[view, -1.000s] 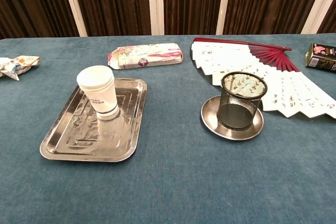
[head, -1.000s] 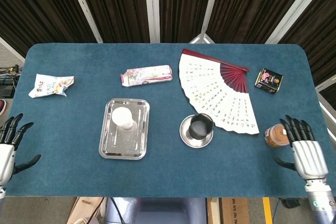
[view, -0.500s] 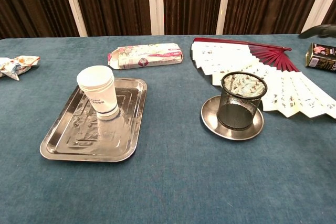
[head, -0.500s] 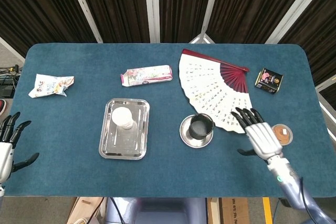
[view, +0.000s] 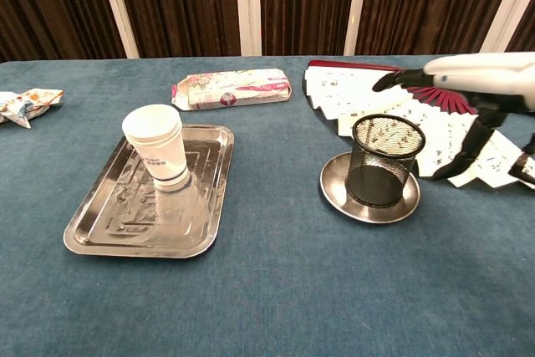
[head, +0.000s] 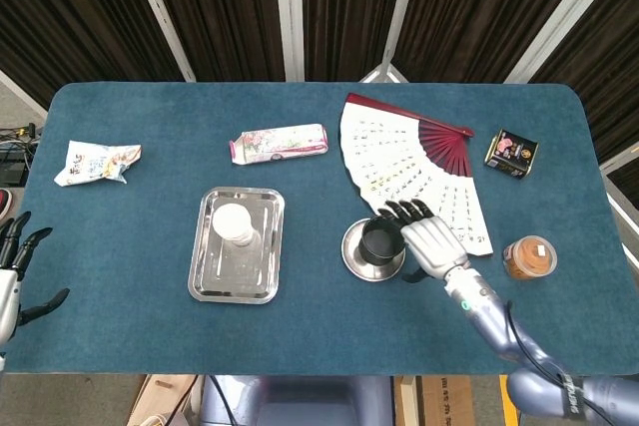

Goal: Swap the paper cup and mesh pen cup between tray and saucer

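Within the last second the right robot hand (head: 431,241) has travelled from the right edge of the blue desk (head: 120,246), beside the small brown jar with a clear lid (head: 526,257), across to the black mesh pen cup (head: 380,240). This probably means the swap starts with the pen cup.

The right robot hand now hovers just beside the pen cup on its right side, with fingers spread apart and holding nothing. In the chest view the fingers reach over the rim while the thumb hangs down at the side; I cannot tell if any finger touches the mesh.

The pen cup stands upright on the round metal saucer (head: 351,258). The white paper cup (head: 233,223) stands on the rectangular steel tray (head: 236,281), well apart. The left robot hand (head: 10,271) waits open at the left edge.
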You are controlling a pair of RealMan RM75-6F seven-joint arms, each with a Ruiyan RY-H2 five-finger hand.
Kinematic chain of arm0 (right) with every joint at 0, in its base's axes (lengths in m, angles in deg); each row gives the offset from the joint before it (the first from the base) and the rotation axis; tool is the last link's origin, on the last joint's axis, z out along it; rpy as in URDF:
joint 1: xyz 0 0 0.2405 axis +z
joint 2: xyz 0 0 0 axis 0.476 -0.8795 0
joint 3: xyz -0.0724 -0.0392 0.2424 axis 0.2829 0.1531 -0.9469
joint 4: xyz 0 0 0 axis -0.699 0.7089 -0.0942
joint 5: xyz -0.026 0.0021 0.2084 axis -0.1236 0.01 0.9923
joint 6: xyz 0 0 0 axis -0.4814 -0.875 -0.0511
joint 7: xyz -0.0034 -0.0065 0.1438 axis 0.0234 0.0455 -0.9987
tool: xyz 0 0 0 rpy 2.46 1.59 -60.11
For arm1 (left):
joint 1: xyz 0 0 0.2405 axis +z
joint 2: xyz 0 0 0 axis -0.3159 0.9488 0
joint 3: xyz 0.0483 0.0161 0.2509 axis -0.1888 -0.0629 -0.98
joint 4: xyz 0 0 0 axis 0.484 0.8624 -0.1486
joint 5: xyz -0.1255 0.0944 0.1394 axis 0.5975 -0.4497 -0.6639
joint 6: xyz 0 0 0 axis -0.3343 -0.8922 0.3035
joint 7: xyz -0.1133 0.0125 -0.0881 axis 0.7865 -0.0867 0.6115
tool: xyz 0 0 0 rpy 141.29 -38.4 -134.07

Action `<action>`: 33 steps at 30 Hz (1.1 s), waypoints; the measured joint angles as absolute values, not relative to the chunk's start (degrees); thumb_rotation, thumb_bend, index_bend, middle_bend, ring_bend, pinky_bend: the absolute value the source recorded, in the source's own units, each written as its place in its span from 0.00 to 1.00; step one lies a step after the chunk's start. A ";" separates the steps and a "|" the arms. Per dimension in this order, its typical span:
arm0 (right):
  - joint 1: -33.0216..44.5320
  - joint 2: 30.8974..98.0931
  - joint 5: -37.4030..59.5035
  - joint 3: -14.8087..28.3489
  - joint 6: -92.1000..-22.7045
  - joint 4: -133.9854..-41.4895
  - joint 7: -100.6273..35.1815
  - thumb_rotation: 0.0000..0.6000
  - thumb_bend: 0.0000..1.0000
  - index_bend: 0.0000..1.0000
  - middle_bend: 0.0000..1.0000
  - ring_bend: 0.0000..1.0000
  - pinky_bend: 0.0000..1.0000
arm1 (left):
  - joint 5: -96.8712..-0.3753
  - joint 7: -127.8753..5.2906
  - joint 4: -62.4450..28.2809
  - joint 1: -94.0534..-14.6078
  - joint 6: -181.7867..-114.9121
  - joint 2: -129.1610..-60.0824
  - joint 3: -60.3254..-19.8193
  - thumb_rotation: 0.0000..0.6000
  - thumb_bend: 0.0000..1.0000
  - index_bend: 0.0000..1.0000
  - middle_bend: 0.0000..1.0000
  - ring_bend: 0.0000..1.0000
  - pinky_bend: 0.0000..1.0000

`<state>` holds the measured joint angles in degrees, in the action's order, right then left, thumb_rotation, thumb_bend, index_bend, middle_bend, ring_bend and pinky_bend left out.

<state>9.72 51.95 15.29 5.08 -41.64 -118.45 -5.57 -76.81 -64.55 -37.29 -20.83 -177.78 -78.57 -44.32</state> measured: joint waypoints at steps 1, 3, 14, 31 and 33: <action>10.29 52.53 15.90 5.07 -41.46 -117.94 -5.32 1.00 0.04 0.00 0.00 0.00 0.00 | -76.75 -64.52 -37.33 -20.78 -177.82 -78.51 -44.31 1.00 0.10 0.19 0.00 0.00 0.15; 11.52 53.73 17.13 5.12 -41.09 -116.59 -4.76 1.00 0.04 0.00 0.02 0.01 0.00 | -76.76 -64.45 -37.44 -20.68 -177.97 -78.42 -44.29 1.00 0.10 0.19 0.00 0.00 0.15; 14.76 58.51 20.02 6.09 -42.18 -111.26 -3.73 1.00 0.04 0.26 0.30 0.42 0.19 | -76.39 -64.45 -37.71 -20.05 -179.05 -78.21 -43.93 1.00 0.12 0.19 0.00 0.00 0.16; 17.93 61.67 16.41 3.70 -46.08 -108.77 -4.81 1.00 0.04 0.49 0.44 0.53 0.31 | -75.33 -64.14 -37.84 -19.81 -179.03 -78.05 -43.42 1.00 0.12 0.19 0.00 0.00 0.16; 19.70 62.37 17.23 2.64 -45.16 -108.29 -4.60 1.00 0.04 0.49 0.44 0.53 0.31 | -74.81 -63.95 -37.82 -19.86 -178.78 -77.97 -43.18 1.00 0.12 0.19 0.00 0.00 0.16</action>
